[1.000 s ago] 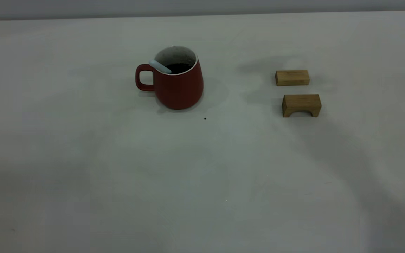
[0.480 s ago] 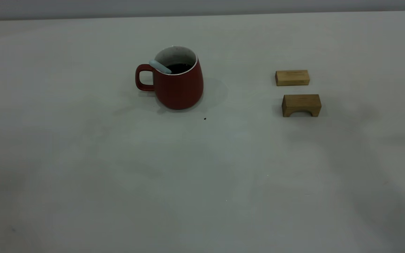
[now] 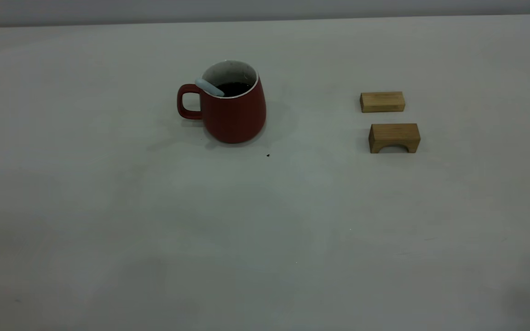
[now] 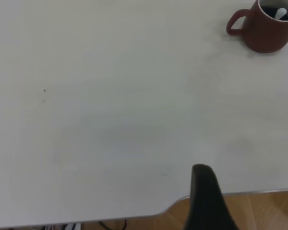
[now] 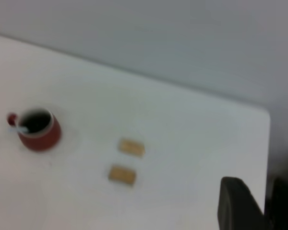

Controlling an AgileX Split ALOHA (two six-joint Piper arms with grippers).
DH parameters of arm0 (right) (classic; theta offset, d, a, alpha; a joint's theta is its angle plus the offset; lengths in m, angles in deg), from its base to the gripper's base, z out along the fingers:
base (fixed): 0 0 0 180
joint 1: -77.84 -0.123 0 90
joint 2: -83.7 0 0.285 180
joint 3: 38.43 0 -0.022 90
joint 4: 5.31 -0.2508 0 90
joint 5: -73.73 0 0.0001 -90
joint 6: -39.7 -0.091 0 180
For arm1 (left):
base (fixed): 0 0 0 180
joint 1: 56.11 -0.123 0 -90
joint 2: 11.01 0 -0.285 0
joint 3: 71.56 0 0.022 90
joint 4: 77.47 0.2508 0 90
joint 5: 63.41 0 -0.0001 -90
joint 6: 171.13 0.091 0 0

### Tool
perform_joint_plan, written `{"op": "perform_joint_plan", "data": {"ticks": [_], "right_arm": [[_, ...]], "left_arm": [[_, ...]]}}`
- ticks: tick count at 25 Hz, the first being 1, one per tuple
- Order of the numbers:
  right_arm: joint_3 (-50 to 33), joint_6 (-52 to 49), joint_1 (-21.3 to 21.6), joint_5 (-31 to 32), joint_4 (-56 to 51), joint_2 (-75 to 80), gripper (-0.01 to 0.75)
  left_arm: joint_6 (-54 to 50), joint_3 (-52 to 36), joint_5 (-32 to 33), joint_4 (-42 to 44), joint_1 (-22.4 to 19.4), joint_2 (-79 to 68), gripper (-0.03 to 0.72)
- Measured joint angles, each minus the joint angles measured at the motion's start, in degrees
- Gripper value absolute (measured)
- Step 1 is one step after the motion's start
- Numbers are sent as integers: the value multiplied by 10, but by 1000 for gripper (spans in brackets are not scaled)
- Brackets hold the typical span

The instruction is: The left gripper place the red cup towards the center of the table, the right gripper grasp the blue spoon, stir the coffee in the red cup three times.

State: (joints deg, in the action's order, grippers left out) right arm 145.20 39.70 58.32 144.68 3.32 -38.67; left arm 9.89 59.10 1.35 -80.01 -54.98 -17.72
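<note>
Your dark red ceramic mug stands near the middle of the off-white tabletop, pale blue spoon resting in its coffee. Stirring looks finished. Both pincers are pulled away; their state can't be told. Park them.

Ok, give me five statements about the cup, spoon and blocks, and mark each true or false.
1. The spoon lies on the table beside the cup. False: it stands in the cup, handle leaning on the rim.
2. The cup holds dark coffee. True.
3. The cup's handle points toward the blocks. False: it points away from them.
4. Two wooden blocks sit apart from the cup, one flat block and one arched block. True.
5. A gripper holds the cup. False: nothing touches it.
</note>
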Motion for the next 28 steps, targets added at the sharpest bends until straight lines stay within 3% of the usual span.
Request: {"op": "perform_joint_plan", "data": {"ticks": [7, 10, 17, 28], "right_arm": [[-238, -19, 179, -20, -42, -231, 211], [-336, -20, 221, -53, -58, -327, 214], [-495, -20, 228, -80, -62, -486, 217], [-539, 0, 228, -63, -74, -486, 227]], "left_arm": [[0, 0, 0, 0, 0, 0, 521], [0, 0, 0, 0, 0, 0, 521], [0, 0, 0, 0, 0, 0, 521], [0, 0, 0, 0, 0, 0, 521]]}}
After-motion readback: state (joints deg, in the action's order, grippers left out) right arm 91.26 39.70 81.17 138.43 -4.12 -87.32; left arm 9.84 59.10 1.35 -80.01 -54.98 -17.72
